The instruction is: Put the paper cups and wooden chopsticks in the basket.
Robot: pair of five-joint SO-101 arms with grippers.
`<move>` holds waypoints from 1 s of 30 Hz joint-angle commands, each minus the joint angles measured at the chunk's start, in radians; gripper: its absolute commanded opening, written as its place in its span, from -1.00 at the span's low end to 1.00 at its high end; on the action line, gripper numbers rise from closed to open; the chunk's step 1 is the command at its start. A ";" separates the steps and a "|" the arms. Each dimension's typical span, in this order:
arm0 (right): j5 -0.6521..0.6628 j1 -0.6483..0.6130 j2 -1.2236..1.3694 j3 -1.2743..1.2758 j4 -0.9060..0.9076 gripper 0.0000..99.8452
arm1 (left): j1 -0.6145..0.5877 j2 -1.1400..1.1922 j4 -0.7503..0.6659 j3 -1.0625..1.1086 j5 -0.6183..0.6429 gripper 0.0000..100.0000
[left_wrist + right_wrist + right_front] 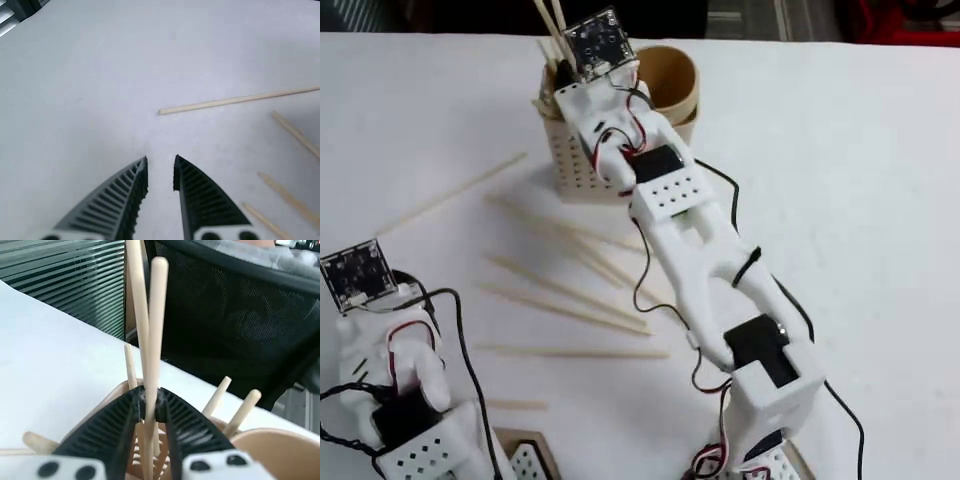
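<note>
My right gripper [150, 401] is shut on two wooden chopsticks [149, 330] held upright over the white perforated basket [575, 165]. From above, these chopsticks [555, 22] stick up past the wrist at the basket's far side. More sticks [240, 412] stand in the basket. Stacked brown paper cups [672, 82] sit against the basket, partly behind the arm; whether they are inside it I cannot tell. Several loose chopsticks [565, 293] lie on the table. My left gripper [160, 167] hovers open over bare table, short of one chopstick [240, 100].
The white table [860, 180] has free room on its right side and far left. One loose chopstick [455, 192] lies apart at the left, another [570, 351] nearer the arm bases. A dark mesh chair [240, 305] stands behind the table.
</note>
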 commanded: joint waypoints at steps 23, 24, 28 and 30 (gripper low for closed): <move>-0.029 -0.090 -0.433 -0.006 0.401 -0.62 | -0.010 -0.010 -0.023 -0.003 0.002 -0.79; -0.029 -0.102 -0.456 -0.006 0.441 -0.62 | -0.010 -0.010 -0.028 -0.002 0.002 -0.79; -0.018 -0.143 -0.522 -0.006 0.624 -0.62 | -0.010 -0.010 -0.051 0.009 0.002 -0.79; 0.049 -0.159 -0.539 -0.006 0.714 -0.62 | -0.010 -0.010 -0.051 0.009 0.002 -0.79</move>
